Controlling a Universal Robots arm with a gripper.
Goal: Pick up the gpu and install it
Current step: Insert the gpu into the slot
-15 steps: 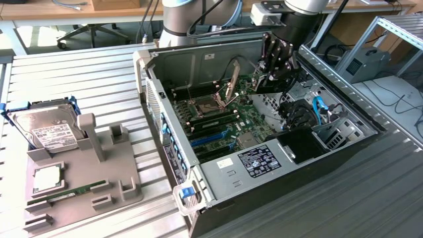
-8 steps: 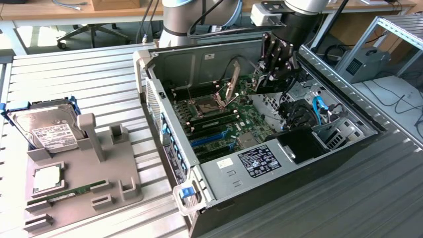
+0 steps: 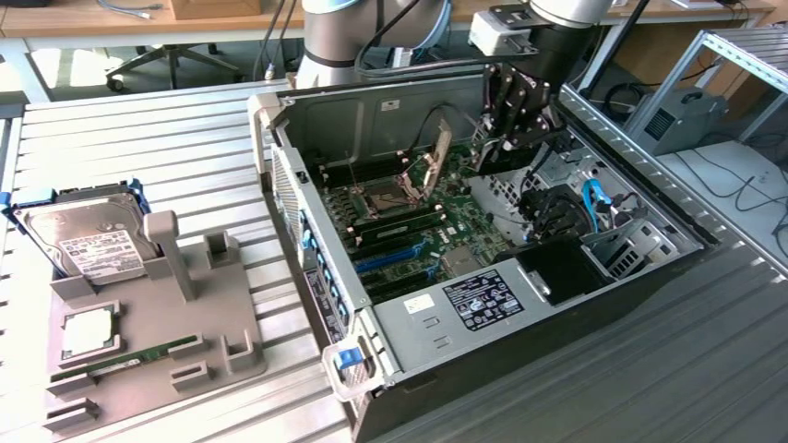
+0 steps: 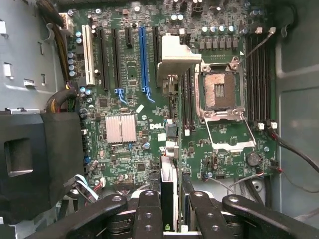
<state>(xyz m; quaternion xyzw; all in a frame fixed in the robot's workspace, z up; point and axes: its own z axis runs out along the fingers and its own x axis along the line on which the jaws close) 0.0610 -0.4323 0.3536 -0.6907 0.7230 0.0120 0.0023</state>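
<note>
Wrist view: the jaws [image 4: 169, 209] pinch the gpu [image 4: 168, 191] on its edge. The board [image 4: 149, 99] lies just past the jaws, inside the case [image 3: 493, 314].

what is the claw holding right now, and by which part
The claw holds the gpu edge-on between its fingers, gripped along its upper edge, above the open computer case.

The gripper [image 4: 169, 209] hangs over the open motherboard [image 4: 149, 99], its two dark fingers [image 4: 148, 211] clamped on the gpu [image 4: 170, 191], which sits edge-on between them, thin and dark with a pale top end. Straight ahead of the fingertips lies the green board, a silver heatsink [image 4: 120, 128] just beyond. Further out run the expansion slots, one of them blue [image 4: 142, 57]. Off to one side sits the bare CPU socket [image 4: 219, 89]; to the other, a black shroud [image 4: 37, 159].
</note>
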